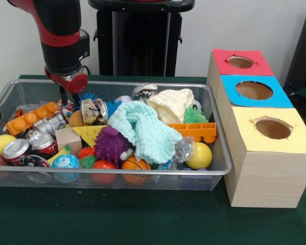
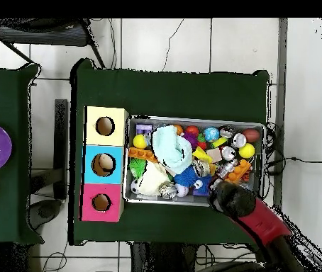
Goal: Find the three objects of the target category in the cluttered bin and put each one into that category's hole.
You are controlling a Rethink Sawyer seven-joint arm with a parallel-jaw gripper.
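Pincer [image 1: 64, 97] low in wire bin [image 1: 218, 168] (far corner); no legible labels.

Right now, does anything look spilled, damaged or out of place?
Nothing has spilled: everything sits inside the wire bin. The only oddity is some crushed cans at its end, dented and lying on their sides.

White wall [image 1: 275, 25], tiled floor [image 2: 192, 42]

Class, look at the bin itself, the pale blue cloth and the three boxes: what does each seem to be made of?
Bin: metal wire mesh, silvery, see-through grid with a shiny rim.
Pale blue cloth: soft textured fabric, matte, crumpled in folds.
Boxes: probably light wood, visible grain, with matte coloured tops.
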